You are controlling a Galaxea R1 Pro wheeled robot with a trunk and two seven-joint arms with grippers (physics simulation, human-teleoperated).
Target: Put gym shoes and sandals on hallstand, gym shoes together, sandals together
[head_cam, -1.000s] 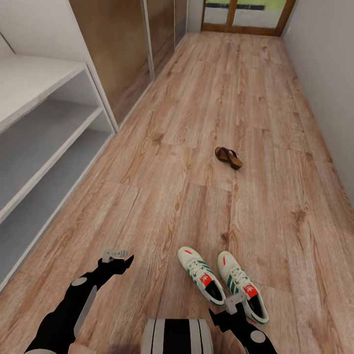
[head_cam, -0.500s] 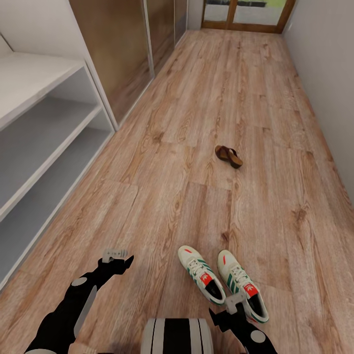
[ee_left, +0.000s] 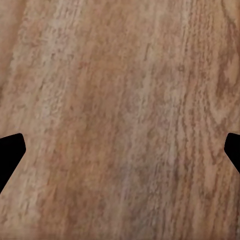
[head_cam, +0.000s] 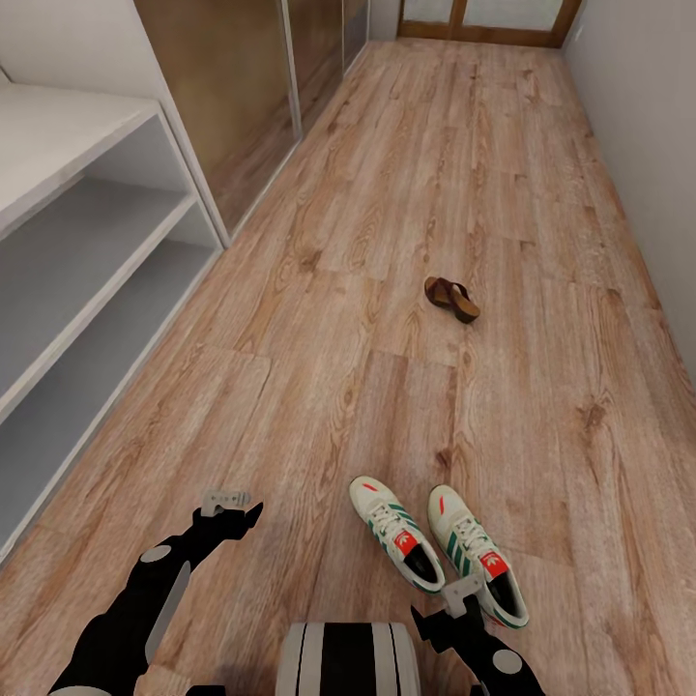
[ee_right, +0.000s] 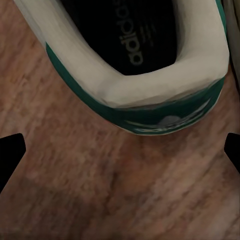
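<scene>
Over on the far left stands the hallstand (head_cam: 92,242), its white bench top and two open shelf rows bare, running along the wall beside the brown wardrobe doors (head_cam: 242,87). Moving in, the left gripper (head_cam: 224,500) hangs low above the corridor floor (head_cam: 319,329), and the left wrist view has its dark fingertips (ee_left: 10,152) at the two far edges of the picture with only wood grain between them, so it is spread wide and holding nothing. Next across, the two gym shoes (head_cam: 437,548) sit side by side on the planks, toes pointing up the corridor (teal stripes and red-orange tongue patches plain to see), just apart from each other. The right gripper (head_cam: 462,592) hovers at the heel end of the left-hand shoe; the right wrist view looks straight down on a green-trimmed heel (ee_right: 150,75) with its fingertips (ee_right: 11,152) far apart at the frame edges, wide open and gripping nothing. Further up the corridor, well apart from the sneakers, one dark-brown sandal (head_cam: 451,298) lies on the floor.
</scene>
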